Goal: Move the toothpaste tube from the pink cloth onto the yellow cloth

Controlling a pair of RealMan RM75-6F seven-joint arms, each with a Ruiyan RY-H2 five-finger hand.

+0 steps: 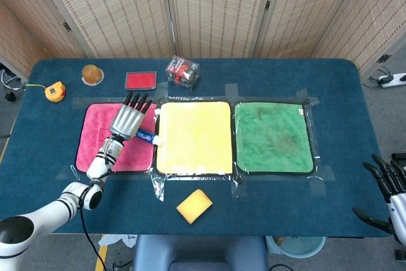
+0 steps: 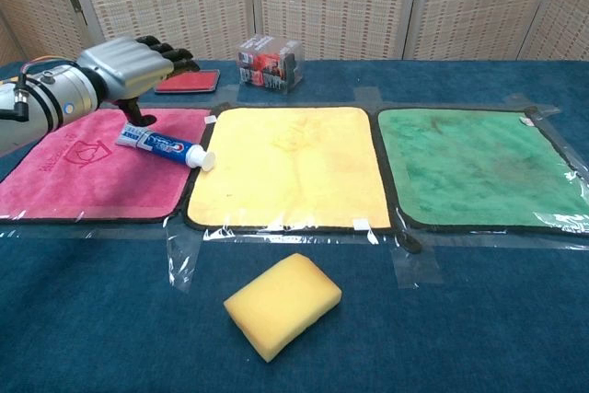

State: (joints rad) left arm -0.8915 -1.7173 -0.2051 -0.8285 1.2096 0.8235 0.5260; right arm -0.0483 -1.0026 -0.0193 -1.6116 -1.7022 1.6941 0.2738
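Woven folding screens [image 1: 209, 7] stand behind the table [image 1: 355, 93].

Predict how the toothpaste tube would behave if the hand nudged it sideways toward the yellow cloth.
The toothpaste tube lies flat, so it would probably slide rather than tip. Its round cap, already at the yellow cloth edge, might let that end pivot or roll a little. The fuzzy pink cloth under it likely adds drag.

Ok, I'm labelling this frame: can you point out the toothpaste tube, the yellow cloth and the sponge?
toothpaste tube [image 2: 161, 144]: chest view, middle of the tube's body.
yellow cloth [image 2: 290, 167]: chest view, bare centre of the cloth.
sponge [image 2: 282, 305]: chest view, its top face.
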